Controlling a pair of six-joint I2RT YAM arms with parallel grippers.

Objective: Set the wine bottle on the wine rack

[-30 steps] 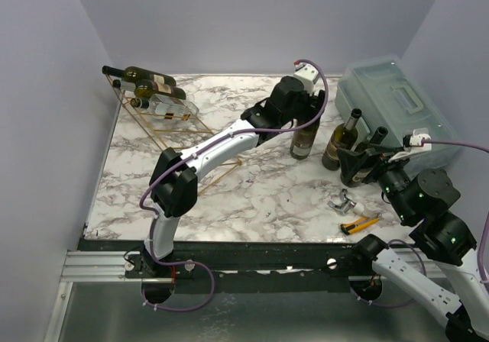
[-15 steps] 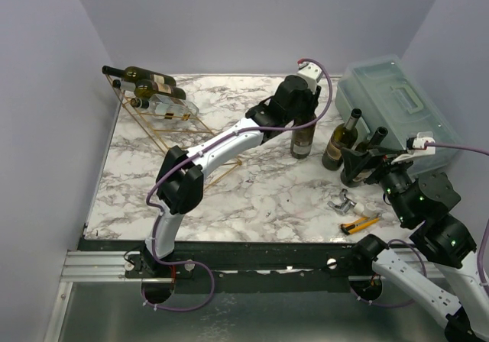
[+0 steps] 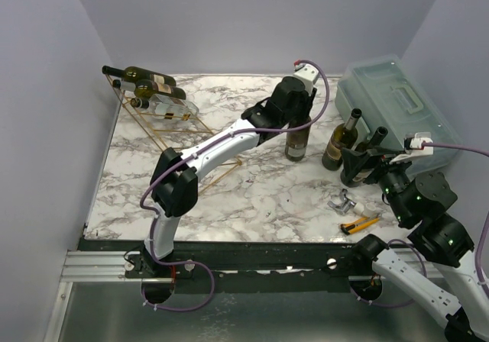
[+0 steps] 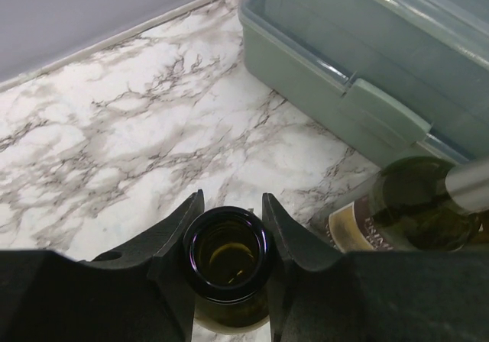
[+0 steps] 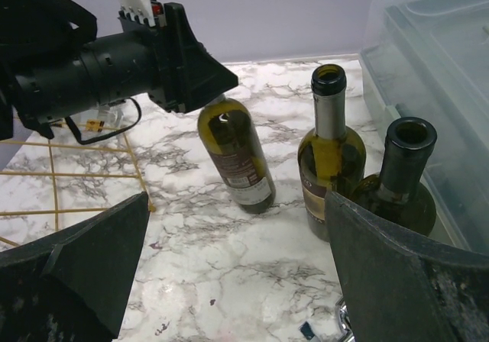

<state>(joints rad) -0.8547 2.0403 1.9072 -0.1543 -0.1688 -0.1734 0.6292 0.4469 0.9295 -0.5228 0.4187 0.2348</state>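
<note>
From above, the left gripper (image 3: 296, 111) hides the neck of the wine bottle (image 3: 296, 142), and the left arm covers the near end of the wine rack (image 3: 174, 125). The right gripper (image 3: 361, 161) hides the lower part of one standing bottle (image 3: 372, 145). I cannot tell if the wine bottle's bottom touches the marble table (image 3: 252, 197) or is just above it.

There are six bottles in all. Three lie on the wine rack at the far left: two dark ones (image 3: 145, 75) and a clear one (image 3: 172, 107). Three are at the far right, near the plastic box (image 3: 397, 101) — the wine bottle, a green bottle (image 3: 340, 140) and the half-hidden one. One small metal piece (image 3: 341, 201) and one yellow cutter (image 3: 359, 224) lie near the right arm.

The left gripper's two fingers (image 4: 177, 239) are squeezed against the wine bottle's neck, just under its open mouth. The bottle leans, with its top toward the left. It is in the middle of the table's far side, well apart from the rack. The right gripper is spread wide and holds nothing.

Since half a second ago, the wine bottle and the left gripper have gone a little to the left — away from the green bottle.
</note>
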